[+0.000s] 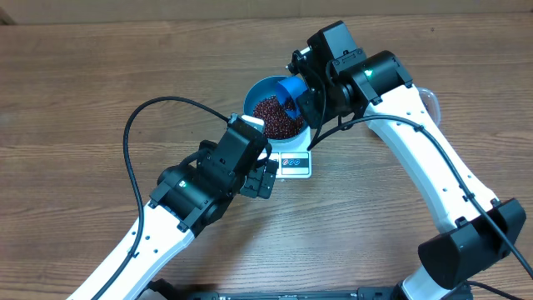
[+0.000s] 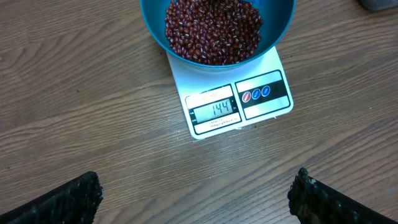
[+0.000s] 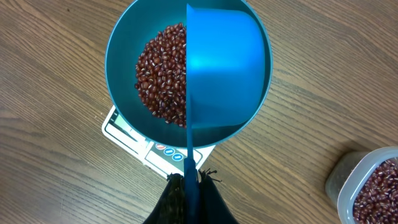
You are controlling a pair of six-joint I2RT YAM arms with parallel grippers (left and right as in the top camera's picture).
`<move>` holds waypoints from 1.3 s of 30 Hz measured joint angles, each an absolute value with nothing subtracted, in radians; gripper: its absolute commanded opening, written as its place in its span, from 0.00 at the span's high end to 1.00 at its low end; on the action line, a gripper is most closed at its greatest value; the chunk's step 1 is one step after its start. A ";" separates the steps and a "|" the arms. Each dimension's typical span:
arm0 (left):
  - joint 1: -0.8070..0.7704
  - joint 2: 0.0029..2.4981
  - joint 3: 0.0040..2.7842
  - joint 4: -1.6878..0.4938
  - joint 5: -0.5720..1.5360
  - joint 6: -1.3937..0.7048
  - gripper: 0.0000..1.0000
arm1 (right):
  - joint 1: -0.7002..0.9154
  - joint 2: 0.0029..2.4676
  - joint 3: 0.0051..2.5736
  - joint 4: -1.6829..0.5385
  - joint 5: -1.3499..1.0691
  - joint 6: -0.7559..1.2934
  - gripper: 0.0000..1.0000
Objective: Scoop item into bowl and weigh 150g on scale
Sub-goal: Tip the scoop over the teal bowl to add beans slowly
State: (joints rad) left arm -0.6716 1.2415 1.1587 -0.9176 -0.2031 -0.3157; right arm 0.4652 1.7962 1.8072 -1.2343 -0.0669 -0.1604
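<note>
While tight on the scoop (image 3: 224,68), right tool (image 3: 190,184) near the bowl (image 3: 119,68) of beans (image 3: 160,74).

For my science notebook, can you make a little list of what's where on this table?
bowl: blue, sitting on the scale
beans: red-brown pile in the bowl
scale: white, display reads 144
scoop: blue, held over the bowl
right claw: shut on the scoop handle
left claw: open, empty
tub: clear, holds more beans

A robotics lab bench is indicated: a left arm (image 1: 158,229) and a right arm (image 1: 433,167) are stationed at a wood-grain table (image 1: 75,92) (black cables (image 1: 127,142) looped in the open), with a kitchen scale (image 2: 239,102) set out.
</note>
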 measured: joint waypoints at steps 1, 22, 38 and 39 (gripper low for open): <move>-0.672 1.242 1.159 -0.918 -0.203 -0.316 0.00 | 0.466 1.796 1.807 -1.234 -0.067 -0.161 0.96; -0.672 1.242 1.159 -0.918 -0.203 -0.316 0.00 | 0.466 1.796 1.807 -1.228 -0.070 -0.195 0.96; -0.672 1.242 1.159 -0.918 -0.203 -0.316 0.00 | 0.466 1.796 1.807 -1.229 -0.070 -0.194 0.96; -0.672 1.242 1.159 -0.918 -0.203 -0.316 0.00 | 0.466 1.796 1.807 -1.229 -0.070 -0.194 0.96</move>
